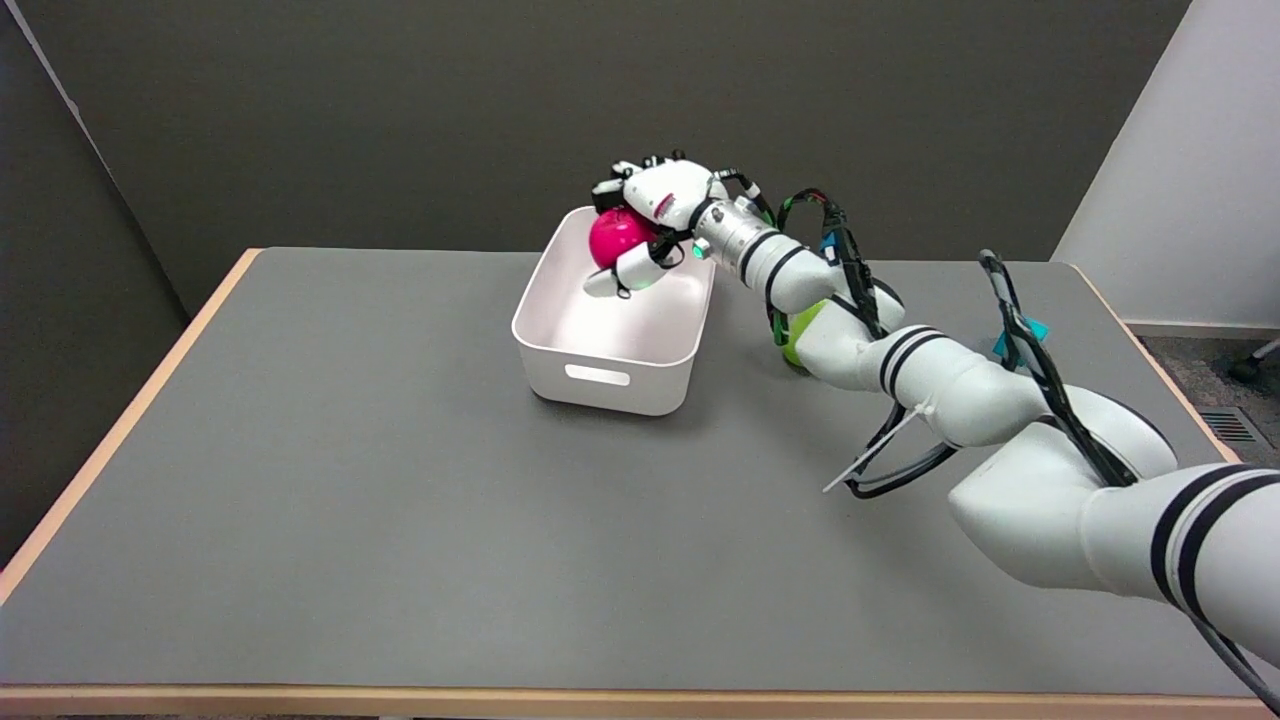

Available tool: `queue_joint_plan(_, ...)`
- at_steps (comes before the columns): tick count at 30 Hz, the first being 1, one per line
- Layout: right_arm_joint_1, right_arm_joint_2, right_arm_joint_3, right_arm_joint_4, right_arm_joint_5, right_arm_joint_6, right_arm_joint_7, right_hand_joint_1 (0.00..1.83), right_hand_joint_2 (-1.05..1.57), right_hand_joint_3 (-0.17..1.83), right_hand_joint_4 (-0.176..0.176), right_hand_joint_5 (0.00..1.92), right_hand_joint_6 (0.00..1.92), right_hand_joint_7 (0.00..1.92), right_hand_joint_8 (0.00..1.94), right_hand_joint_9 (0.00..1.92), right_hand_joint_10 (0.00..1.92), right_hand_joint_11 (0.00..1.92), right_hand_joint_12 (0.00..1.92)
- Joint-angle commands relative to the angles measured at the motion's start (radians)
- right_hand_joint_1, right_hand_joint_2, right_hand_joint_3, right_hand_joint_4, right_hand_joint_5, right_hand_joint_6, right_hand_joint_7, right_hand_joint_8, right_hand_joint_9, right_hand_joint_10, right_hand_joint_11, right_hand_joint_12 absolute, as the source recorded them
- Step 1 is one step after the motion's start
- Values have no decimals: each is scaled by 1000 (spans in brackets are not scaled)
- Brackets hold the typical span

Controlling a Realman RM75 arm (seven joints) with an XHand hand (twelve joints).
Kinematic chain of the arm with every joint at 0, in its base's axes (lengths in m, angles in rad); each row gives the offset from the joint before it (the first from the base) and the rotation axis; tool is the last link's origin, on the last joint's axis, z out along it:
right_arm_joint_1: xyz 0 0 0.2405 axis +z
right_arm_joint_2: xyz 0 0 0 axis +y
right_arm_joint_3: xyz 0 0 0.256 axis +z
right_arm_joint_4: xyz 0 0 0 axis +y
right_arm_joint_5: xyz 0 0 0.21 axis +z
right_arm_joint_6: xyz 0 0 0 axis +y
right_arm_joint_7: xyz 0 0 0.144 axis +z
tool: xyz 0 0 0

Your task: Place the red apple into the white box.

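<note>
The red apple (pixel 614 235), which looks magenta-pink here, hangs in the air over the far part of the white box (pixel 612 370). My right hand (pixel 650 215) grips it from above and from the right, with the thumb under the fruit and the fingers curled over its top. The box is an open rectangular tub with a slot handle on its near wall, standing toward the back of the grey table. Its inside shows nothing but the shadow of the hand. The arm reaches in from the lower right, across the table.
A green object (pixel 800 335) sits on the table just right of the box, mostly hidden behind my forearm. The grey table (pixel 350 480) has a wooden edge band; dark walls stand behind it. Black cables loop along the arm.
</note>
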Motion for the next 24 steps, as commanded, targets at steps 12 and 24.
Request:
queue_joint_plan(12,-50,25,12,132,-4,-189,154,311,591,935,97,11,155,-1,-1,-1,-1,-1,757)
queue_joint_plan(24,-113,101,16,378,-4,-189,220,263,551,899,101,-1,101,-1,-1,-1,-1,-1,719)
